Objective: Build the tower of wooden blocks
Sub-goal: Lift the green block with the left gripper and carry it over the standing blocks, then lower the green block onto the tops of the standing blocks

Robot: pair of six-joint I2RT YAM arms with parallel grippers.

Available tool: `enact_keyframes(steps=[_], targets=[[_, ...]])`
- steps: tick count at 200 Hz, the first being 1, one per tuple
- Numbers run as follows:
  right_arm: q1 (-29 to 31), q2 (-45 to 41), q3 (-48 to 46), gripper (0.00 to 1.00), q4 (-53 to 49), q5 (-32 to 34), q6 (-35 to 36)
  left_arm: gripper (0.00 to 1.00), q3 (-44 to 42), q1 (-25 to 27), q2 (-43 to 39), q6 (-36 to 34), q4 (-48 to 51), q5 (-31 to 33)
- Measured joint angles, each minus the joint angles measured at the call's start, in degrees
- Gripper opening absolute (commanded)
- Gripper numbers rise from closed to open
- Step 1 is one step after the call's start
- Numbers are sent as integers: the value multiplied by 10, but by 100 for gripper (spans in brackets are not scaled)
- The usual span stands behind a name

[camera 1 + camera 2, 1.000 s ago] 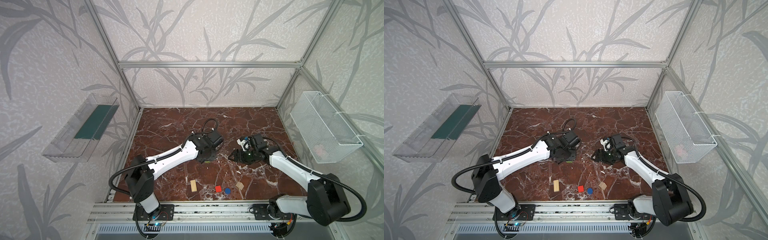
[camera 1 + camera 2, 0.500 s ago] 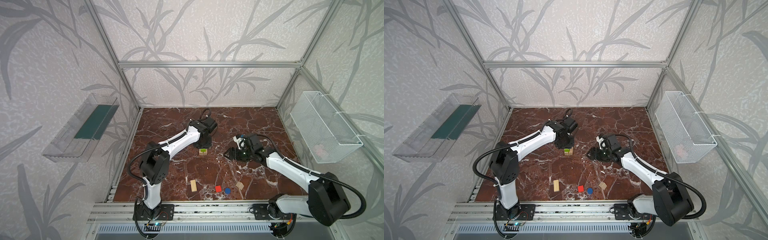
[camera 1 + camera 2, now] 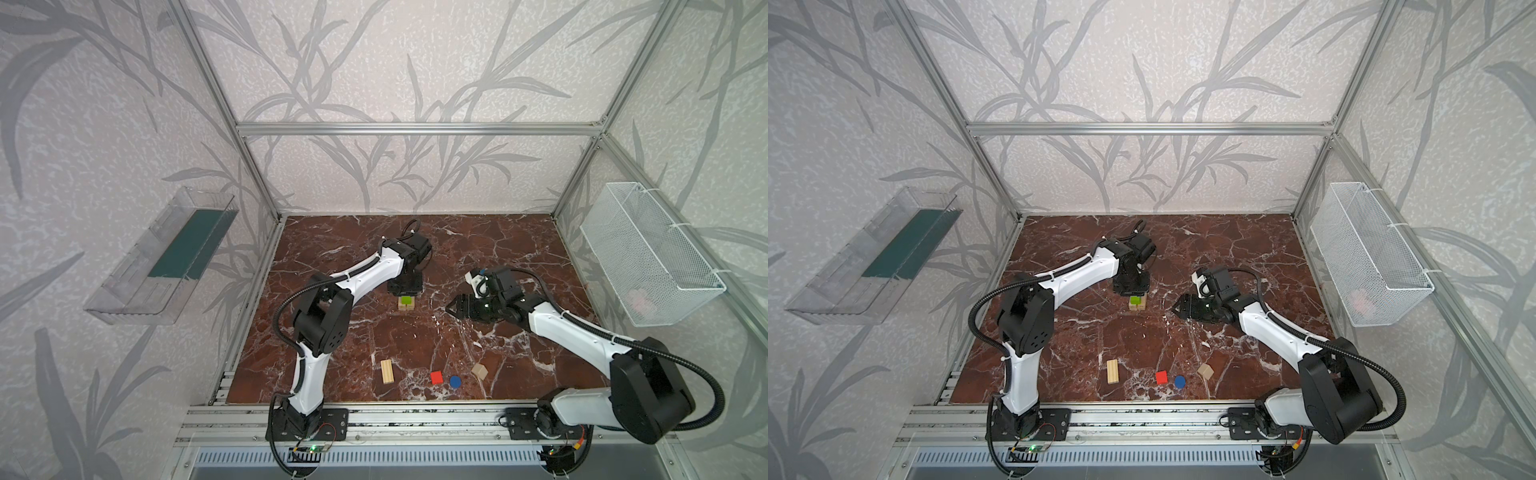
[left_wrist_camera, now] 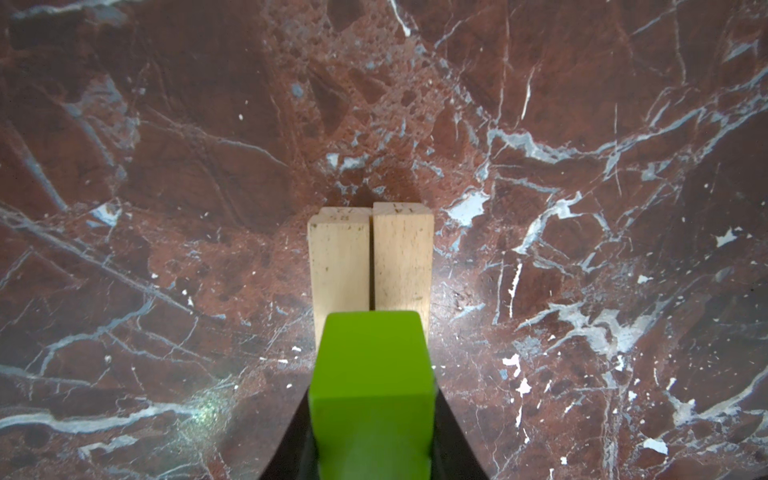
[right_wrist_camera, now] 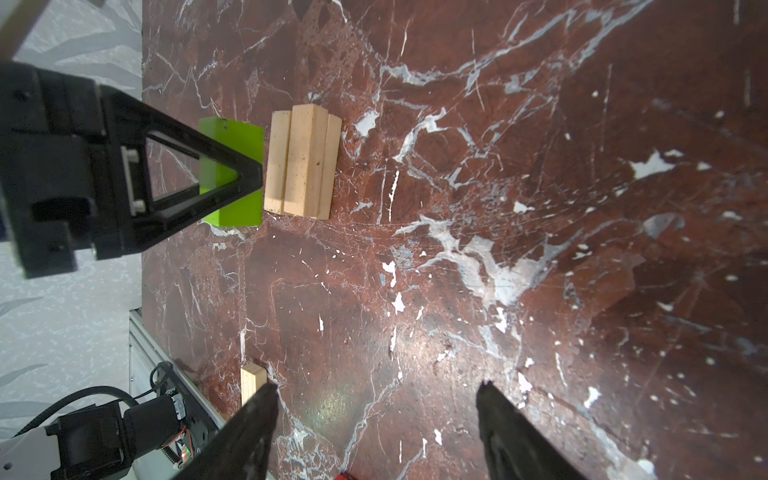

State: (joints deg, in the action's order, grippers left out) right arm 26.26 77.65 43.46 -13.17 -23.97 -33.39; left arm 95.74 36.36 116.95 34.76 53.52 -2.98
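Left end effector (image 3: 406, 292): pointed down over the middle of the surface (image 3: 498, 249) in both top views. Its jaws are clamped on the lime-green brick (image 4: 371, 374), and one black finger (image 5: 247, 176) is seen laid across the brick's side in the right wrist view.
Lime-green brick: held directly over the pair of planks (image 4: 399, 257). At most a hairline gap is shown between brick and wood, so contact cannot be told.
Pair of planks: laid flat on the surface, side by side along their length, with a thin seam seen between them.
Right end effector (image 3: 452, 309): held low over the surface to the right of the planks and apart from them, with its tips turned their way. Its fingers (image 5: 253, 428) are spread wide and nothing is gripped between them.
Single plank (image 3: 386, 371): laid flat near the front edge, well apart from the pair and left of the red cube (image 3: 436, 377).
Red cube: set just beside the blue disc (image 3: 455, 381), with a narrow gap shown between them.
Natural-wood piece (image 3: 479, 370): placed near the disc, on its right.
Surface: red-brown marble crossed by white veins.
Clear tray (image 3: 166, 257): mounted on the left wall, with a dark green panel seen inside.
Wire basket (image 3: 648, 257): hung on the right wall. Something pale pink is seen in it, too blurred to be named.
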Motion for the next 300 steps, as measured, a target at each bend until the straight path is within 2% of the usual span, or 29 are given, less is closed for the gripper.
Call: enact_keyframes(steps=[86, 300], targets=[[0, 0, 2, 75, -4, 9, 3, 11, 47, -2, 42, -8, 15, 3], [0, 0, 2, 76, -17, 15, 6, 12, 66, -11, 71, -17, 28, 13]])
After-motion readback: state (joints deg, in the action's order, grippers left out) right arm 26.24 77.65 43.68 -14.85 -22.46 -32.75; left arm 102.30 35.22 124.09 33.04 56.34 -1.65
